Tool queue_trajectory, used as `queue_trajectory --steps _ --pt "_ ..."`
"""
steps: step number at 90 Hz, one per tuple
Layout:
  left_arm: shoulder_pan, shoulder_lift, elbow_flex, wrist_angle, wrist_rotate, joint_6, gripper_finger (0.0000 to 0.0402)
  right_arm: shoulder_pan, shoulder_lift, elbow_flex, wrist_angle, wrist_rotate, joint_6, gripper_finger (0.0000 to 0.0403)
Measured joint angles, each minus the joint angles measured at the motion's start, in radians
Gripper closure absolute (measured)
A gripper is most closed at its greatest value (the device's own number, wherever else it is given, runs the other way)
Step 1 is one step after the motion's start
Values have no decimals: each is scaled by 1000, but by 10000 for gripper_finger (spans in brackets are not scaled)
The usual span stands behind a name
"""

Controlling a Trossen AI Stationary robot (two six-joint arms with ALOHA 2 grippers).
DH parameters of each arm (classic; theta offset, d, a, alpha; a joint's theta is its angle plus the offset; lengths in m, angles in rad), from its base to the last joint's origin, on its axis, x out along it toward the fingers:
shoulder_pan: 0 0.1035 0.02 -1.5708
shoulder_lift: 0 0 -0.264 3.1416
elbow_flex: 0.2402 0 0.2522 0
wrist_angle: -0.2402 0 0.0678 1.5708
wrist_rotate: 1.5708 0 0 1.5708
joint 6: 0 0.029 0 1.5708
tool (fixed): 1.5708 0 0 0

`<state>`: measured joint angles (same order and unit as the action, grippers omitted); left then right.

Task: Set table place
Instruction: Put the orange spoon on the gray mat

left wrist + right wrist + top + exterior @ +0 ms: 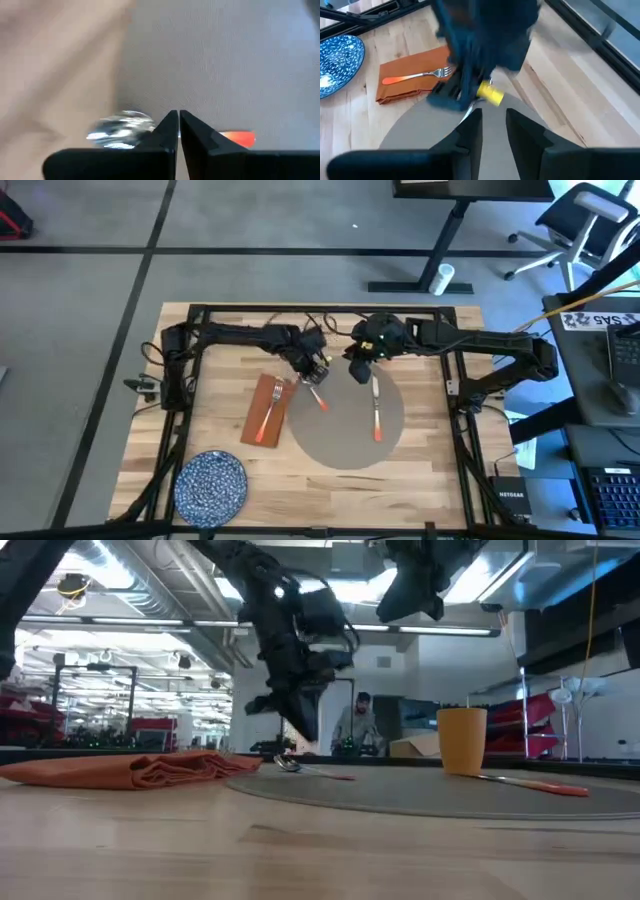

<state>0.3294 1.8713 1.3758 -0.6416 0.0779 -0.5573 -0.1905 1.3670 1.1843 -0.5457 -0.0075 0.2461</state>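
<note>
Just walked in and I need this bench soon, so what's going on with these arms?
The robot is laying a place setting. The left gripper is down at the far-left edge of the round grey placemat, fingers shut just above an orange-handled spoon. The right gripper hangs open just above the mat's far edge, holding nothing. An orange-handled knife lies on the mat, a fork lies on the rust napkin beside it, and the blue speckled plate sits off at the table's near-left corner.

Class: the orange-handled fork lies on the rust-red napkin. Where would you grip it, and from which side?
Grip the orange-handled fork mid-handle, from straight above. It lies flat on the rust-red napkin, so fingers should straddle the slim handle crosswise. The left gripper is nearest.
</note>
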Motion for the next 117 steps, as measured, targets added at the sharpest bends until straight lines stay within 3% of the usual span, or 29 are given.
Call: queue_trajectory --steps 19,46,60,93,117 --pt "81 -170 0 -15 -52 71 402 0 0 0 61 0 -54 329" --pt "92 -361 -15 -25 -145 172 402 1 11 0 127 -69 -138 329" --pt "92 -442 -62 -22 -147 173 402 1 44 0 150 -116 -167 329" --pt "60 -546 -150 -6 -144 205 402 1 92 0 215 -100 -149 329" --pt "19 -666 -309 191 -104 220 402 1 114 0 220 -77 -149 329"
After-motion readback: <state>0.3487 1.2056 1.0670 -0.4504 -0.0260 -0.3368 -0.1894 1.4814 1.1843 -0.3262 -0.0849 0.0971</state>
